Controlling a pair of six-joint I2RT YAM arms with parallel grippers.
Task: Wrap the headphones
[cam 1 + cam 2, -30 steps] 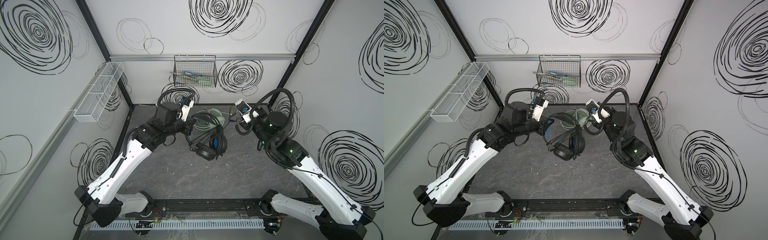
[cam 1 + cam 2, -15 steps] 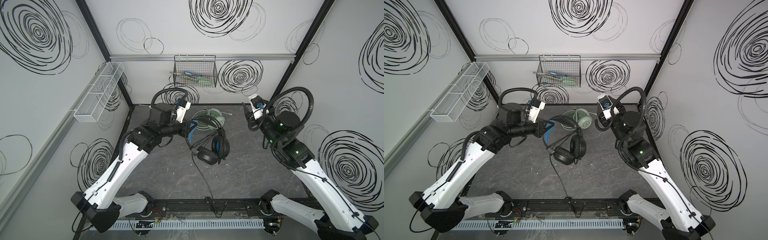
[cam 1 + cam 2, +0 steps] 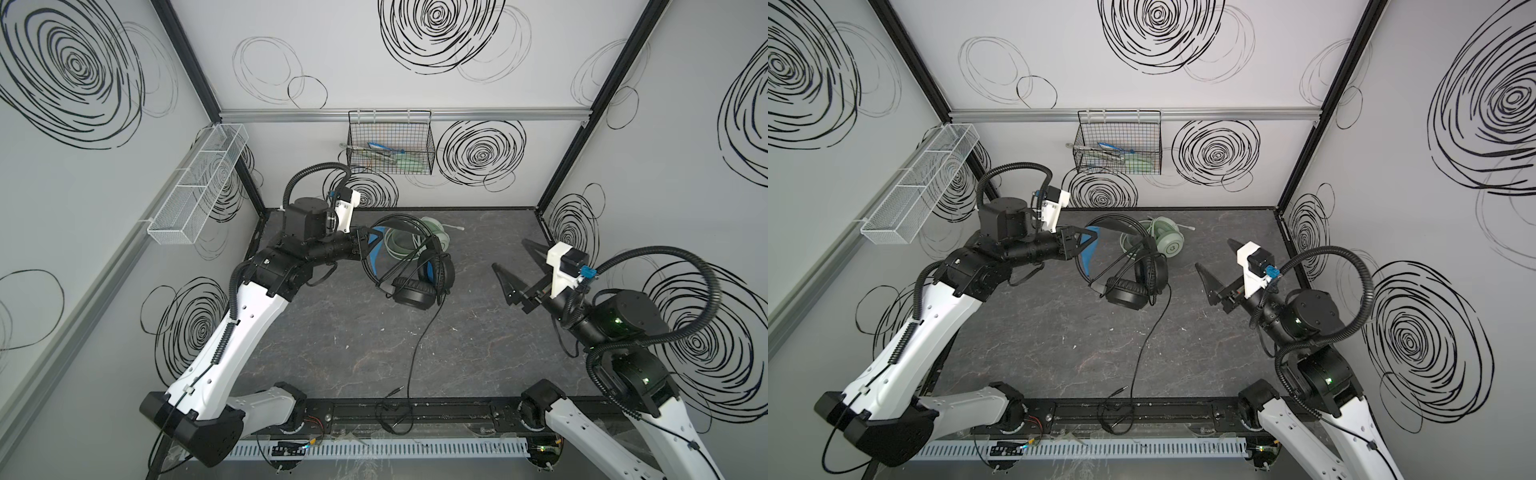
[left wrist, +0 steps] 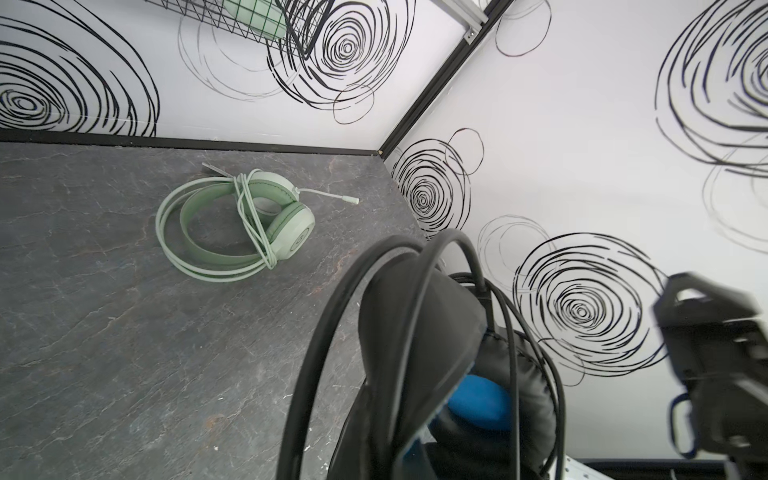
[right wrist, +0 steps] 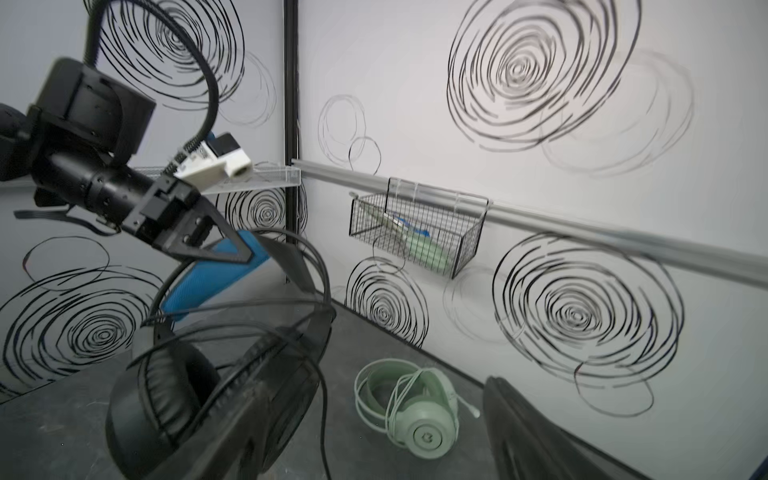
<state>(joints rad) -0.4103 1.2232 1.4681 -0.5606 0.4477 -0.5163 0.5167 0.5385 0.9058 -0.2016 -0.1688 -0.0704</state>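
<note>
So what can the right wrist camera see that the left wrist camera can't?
Only the right wrist camera shows the left gripper, its fingers pinching the blue headband of the black headphones, and the white mesh shelf. Only the left wrist camera shows the back right corner post. Both show the black headphones, the green headphones and the wire basket.
</note>
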